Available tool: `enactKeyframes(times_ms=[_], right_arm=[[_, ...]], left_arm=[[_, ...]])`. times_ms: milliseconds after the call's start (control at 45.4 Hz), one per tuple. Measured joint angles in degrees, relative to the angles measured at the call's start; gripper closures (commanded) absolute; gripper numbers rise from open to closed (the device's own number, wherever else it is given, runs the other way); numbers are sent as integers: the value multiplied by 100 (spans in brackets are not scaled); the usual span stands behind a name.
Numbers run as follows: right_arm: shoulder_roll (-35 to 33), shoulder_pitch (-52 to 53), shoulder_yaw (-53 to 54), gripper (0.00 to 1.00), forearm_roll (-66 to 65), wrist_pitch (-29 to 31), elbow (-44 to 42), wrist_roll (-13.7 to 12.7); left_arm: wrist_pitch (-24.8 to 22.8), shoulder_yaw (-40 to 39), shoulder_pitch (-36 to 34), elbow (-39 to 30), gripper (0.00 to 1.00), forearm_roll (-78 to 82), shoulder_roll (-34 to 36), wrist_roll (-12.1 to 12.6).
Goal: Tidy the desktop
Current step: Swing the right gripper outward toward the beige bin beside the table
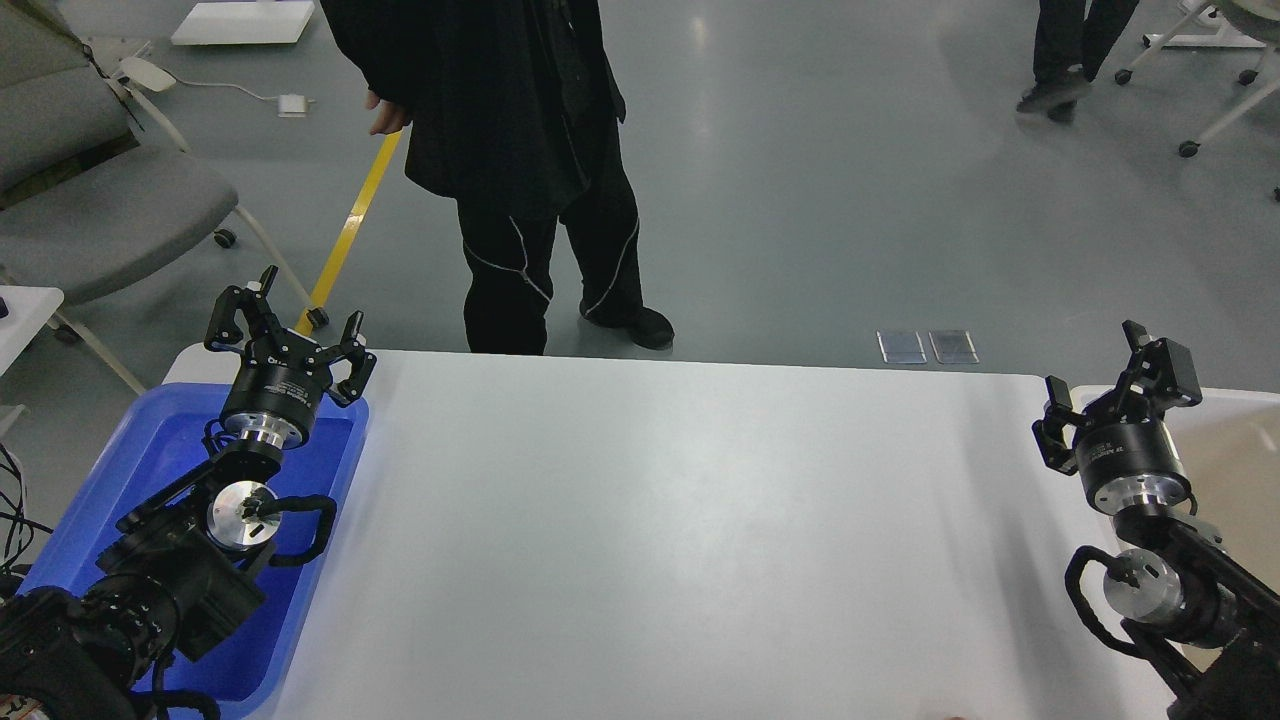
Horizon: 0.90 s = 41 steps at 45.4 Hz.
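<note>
Head view looks down on the surface (680, 520), a wide white desktop that fills the middle of the picture, and everything below is placed from it. Nearest, along its near edge, I can see no loose item on the white top; a small pale shape at the very bottom edge is too cut off to name.

At the surface's left end sits the blue tray (120, 480), touching or overlapping that edge, and my left arm rises over it. The left hand (290, 330) hangs above the tray's far corner, just beside the surface's far-left corner, fingers spread wide with nothing between them. At the right end lies the beige bin (1230, 450), and the right hand (1115, 385) hovers over the border between bin and surface, fingers parted, also holding nothing. So the surface lies between the two hands, each standing at one of its ends and above it, not touching.

Risks, as I judge them: with nothing visible to pick up, any reach inward would be aimed at bare top, and a low sweep could scrape the fingers along it. The left arm's lower links are well above the tray, but a quick drop might catch its wall and shove it.

Beyond the far edge stands a person in black (520, 160), very near; a forward reach could strike their legs. A grey chair (90, 190) stands off the far-left corner.
</note>
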Motion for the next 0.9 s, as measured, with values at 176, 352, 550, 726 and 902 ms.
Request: enactKeyframes(times_ms=[176, 352, 550, 726, 902], right_arm=[[9, -8, -109, 0, 15, 111, 8, -11], [-91, -28, -414, 0, 17, 135, 236, -409], [-629, 23, -795, 0, -24, 94, 818, -675], [-1426, 157, -1309, 0, -289, 90, 1695, -1028], [-2230, 218, -1819, 0, -1011, 174, 2664, -1317]], left_arm=[[0, -4, 0, 0, 0, -2, 0, 0], [0, -5, 0, 0, 0, -3, 0, 0], [0, -5, 0, 0, 0, -3, 0, 0], [0, -5, 0, 0, 0, -3, 0, 1], [0, -6, 0, 0, 0, 1, 0, 3]])
